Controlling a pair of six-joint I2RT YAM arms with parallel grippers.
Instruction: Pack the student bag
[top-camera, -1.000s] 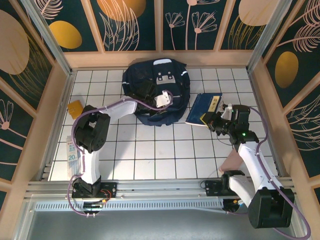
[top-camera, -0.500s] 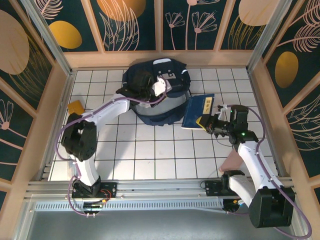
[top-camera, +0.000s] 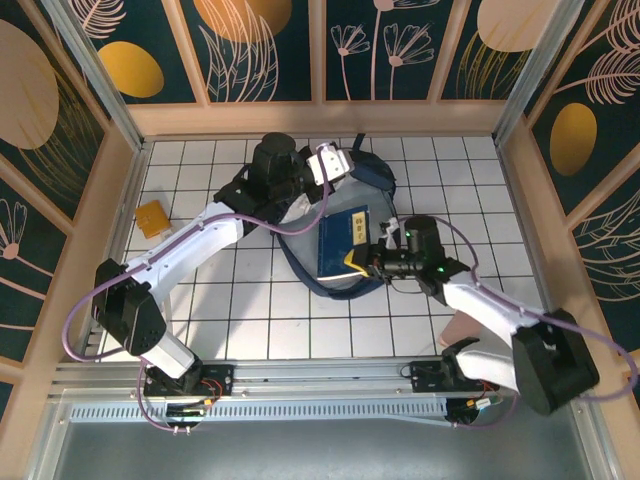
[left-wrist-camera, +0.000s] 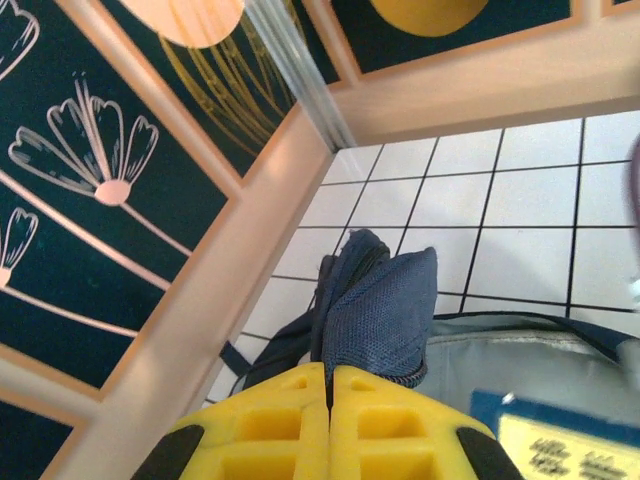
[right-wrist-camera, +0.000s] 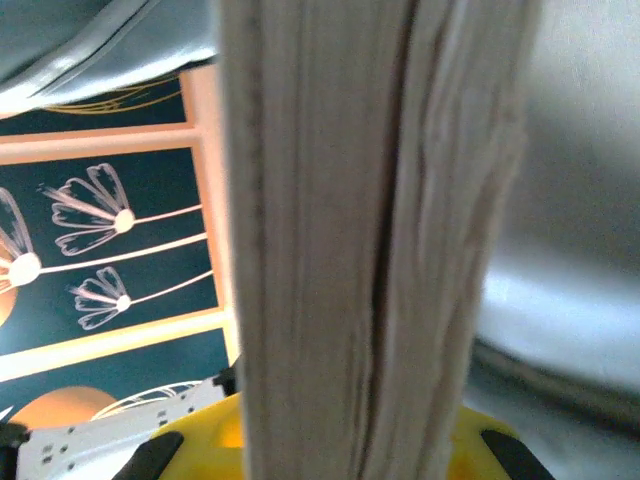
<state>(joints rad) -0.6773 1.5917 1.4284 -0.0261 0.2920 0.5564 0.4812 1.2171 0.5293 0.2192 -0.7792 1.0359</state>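
At frame centre the student bag (top-camera: 372, 177) lies open: we see the left gripper (top-camera: 324, 162) clamped on its navy flap (left-wrist-camera: 385, 310), the right gripper (top-camera: 364, 262) clamped on a blue book (top-camera: 342, 238) at the mouth. If the flap slips, we expect the book to snag.

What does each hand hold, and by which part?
Left hand: student bag, fabric at its opening. Right hand: blue book, by its page edge.

The left fingers (top-camera: 333, 158) pinch the student bag (top-camera: 372, 178) at its far rim. The right fingers (top-camera: 353, 262) grip a blue book (top-camera: 342, 238) over the bag's mouth. An orange packet (top-camera: 152, 215) lies left on the surface (top-camera: 260, 310).
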